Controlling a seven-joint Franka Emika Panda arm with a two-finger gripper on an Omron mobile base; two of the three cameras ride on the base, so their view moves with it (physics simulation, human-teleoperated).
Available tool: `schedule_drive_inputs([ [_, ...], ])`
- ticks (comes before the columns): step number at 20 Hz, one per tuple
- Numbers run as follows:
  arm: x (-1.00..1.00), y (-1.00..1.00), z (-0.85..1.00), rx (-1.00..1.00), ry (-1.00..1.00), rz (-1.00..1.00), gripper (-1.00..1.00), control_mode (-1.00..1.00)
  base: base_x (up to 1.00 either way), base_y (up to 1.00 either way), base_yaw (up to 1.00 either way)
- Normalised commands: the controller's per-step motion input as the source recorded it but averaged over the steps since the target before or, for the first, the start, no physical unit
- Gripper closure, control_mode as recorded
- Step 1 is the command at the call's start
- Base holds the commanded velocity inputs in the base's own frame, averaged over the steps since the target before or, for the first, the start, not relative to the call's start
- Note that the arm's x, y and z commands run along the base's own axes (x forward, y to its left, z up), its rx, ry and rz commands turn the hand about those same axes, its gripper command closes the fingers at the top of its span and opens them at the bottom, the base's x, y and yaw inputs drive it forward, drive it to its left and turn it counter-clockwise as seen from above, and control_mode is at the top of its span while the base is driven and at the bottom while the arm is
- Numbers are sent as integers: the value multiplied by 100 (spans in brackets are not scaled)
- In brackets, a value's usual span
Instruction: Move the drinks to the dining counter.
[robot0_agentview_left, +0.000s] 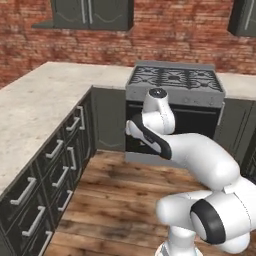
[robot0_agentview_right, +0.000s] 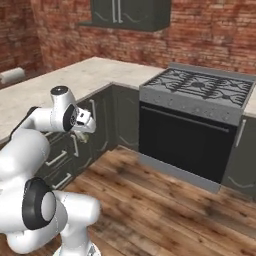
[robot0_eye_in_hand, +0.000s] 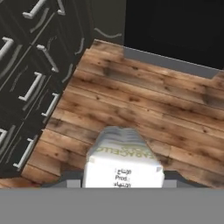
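Note:
A small white drink carton (robot0_eye_in_hand: 124, 159) with a yellowish-green band and printed text sits between my gripper's (robot0_eye_in_hand: 122, 182) fingers, which are shut on its sides. The carton hangs above the wooden floor (robot0_eye_in_hand: 144, 100), in front of the dark drawers. In the right base view the gripper (robot0_agentview_right: 82, 132) points downward beside the corner counter's drawers, at about drawer height. In the left base view my own forearm hides the hand. The other drinks are out of view; the dining counter is in view.
An L-shaped stone counter (robot0_agentview_left: 35, 100) over dark drawers with silver handles (robot0_agentview_left: 62, 150) runs into the stove (robot0_agentview_left: 175, 82) with its black oven door (robot0_agentview_right: 185, 140). A grey stool backrest shows behind the counter. Open wooden floor (robot0_agentview_right: 165, 210) lies ahead.

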Motion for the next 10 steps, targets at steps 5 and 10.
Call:
schedule_drive_inputs([
  [5,0,0,0,0,0,0,100,100,84,-17,59],
  [10,0,0,0,0,0,0,100,100,40,0,78],
])
